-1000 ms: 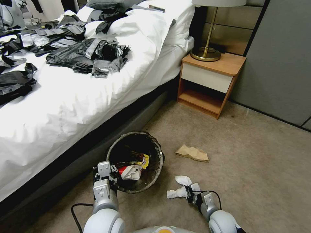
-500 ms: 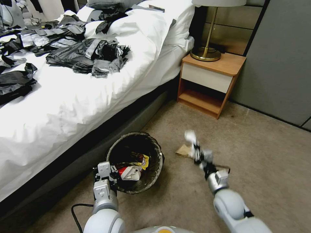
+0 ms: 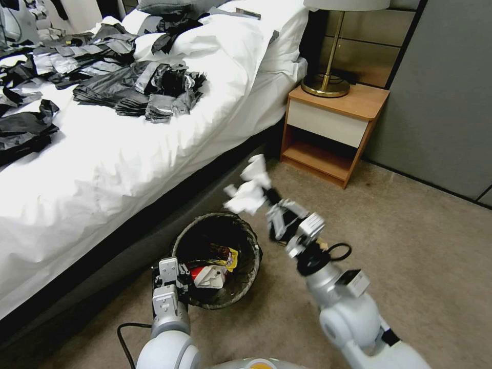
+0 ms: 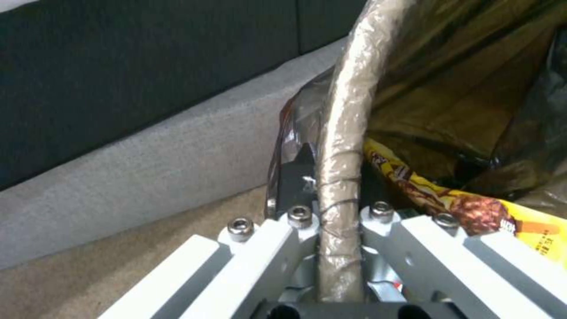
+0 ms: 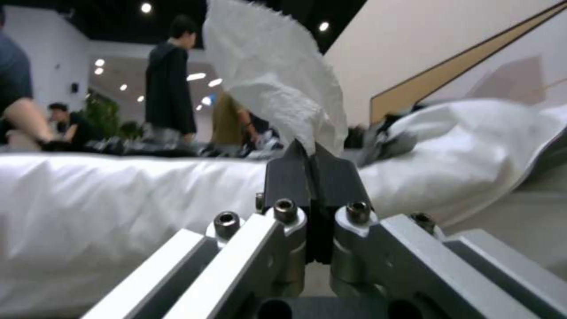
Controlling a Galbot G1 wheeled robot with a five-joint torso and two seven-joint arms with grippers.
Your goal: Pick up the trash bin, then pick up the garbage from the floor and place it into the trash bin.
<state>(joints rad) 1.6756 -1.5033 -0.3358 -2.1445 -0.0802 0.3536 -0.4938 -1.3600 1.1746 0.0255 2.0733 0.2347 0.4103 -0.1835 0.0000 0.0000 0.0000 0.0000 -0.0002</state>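
White tissue [image 3: 249, 190], pinched in the right claw [image 3: 267, 197], has risen from the floor; the trash bin [image 3: 218, 260] sits just below it, left claw [image 3: 180, 279] clamping its rim.

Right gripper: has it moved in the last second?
Yes. The right gripper, shut on the tissue, rose from the carpet toward the bed, now above the trash bin rim.

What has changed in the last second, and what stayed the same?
The right pincer, shut on the white tissue, rose from the carpet and swung toward the bed; the tissue now hangs above the far rim of the trash bin. The tan paper bag is now mostly hidden behind that arm. The left pincer stays clamped on the bin's near rim; the bin barely shifted.
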